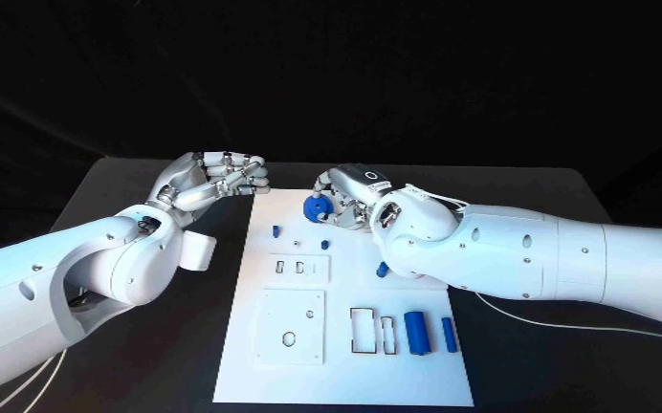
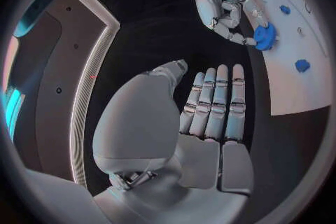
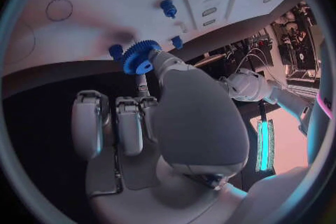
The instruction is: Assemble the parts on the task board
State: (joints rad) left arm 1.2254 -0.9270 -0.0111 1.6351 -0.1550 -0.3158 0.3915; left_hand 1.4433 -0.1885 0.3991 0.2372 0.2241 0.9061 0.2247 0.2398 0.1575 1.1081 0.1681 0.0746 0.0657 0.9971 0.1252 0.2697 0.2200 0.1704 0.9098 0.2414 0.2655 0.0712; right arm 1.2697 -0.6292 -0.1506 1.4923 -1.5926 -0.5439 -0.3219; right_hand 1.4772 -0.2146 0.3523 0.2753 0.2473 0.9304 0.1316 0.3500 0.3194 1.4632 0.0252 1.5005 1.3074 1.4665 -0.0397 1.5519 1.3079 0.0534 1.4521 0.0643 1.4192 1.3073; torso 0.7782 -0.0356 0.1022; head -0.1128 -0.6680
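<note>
The white task board (image 1: 345,375) lies in the middle of the black table. My right hand (image 1: 362,198) hovers over the board's far edge and pinches a blue gear (image 1: 318,206) between thumb and fingertip; the gear (image 3: 142,56) sits just above a blue peg (image 3: 115,51). The left wrist view also shows the gear (image 2: 265,36) in the right hand (image 2: 227,8). My left hand (image 1: 214,179) is over the table by the board's far left corner, its fingers (image 2: 213,106) side by side and holding nothing.
Small blue pegs (image 1: 276,231) (image 1: 325,242) (image 1: 383,269) stand on the board's far half. Two blue cylinders (image 1: 417,333) (image 1: 449,334) lie near its right edge beside narrow frames (image 1: 362,330). Plates with slots (image 1: 301,266) and a hole (image 1: 293,325) sit on the left half.
</note>
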